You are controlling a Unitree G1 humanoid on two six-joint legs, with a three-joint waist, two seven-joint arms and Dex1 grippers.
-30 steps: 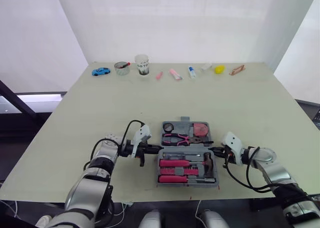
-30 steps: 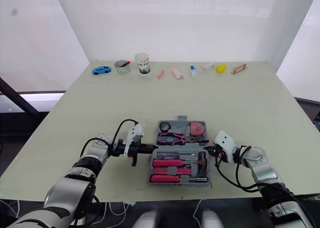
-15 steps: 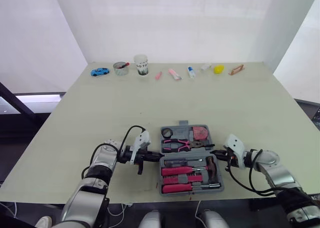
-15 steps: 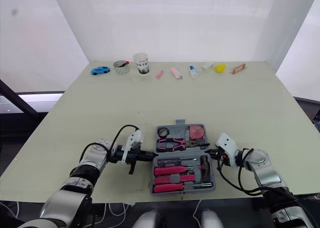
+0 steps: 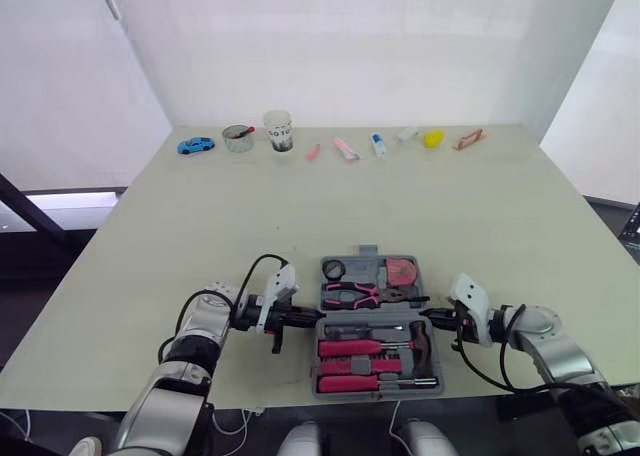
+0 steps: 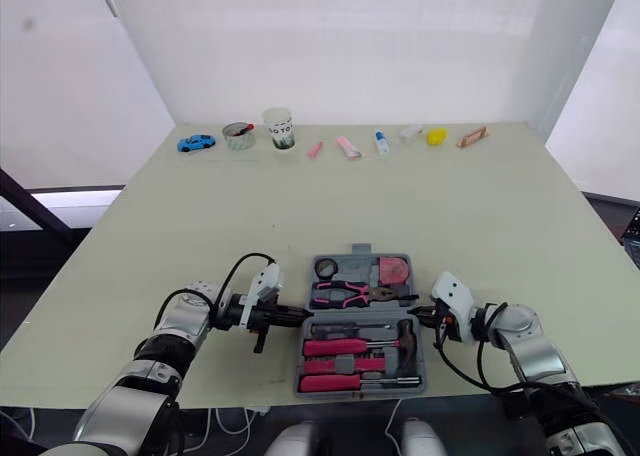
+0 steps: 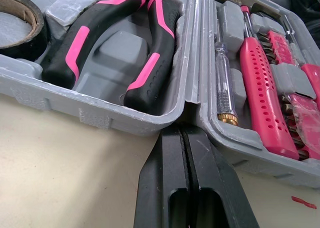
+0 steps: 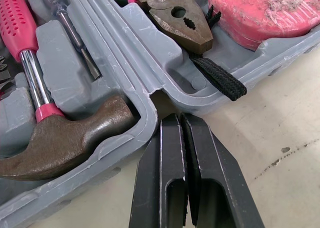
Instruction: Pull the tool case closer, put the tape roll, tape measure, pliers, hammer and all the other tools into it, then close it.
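Two grippers are flanking the case (image 5: 378, 391), which is lying open and flat near the front edge of the table (image 5: 300, 206). The left gripper (image 7: 184, 133) is resting its tips at the left end of the hinge. Its jaws are pressed together and holding nothing. The right gripper (image 8: 179, 120) is doing the same at the right end, jaws also closed and empty.

The far half is holding the tape roll (image 5: 334, 270), pliers (image 5: 360, 296) and tape measure (image 5: 403, 272). The near half is holding the hammer (image 5: 422, 334).

The hinge axis is running left to right, straight between the two grippers. Each arm is equally near its own end, so closing is likely calling for folding one half about this axis.
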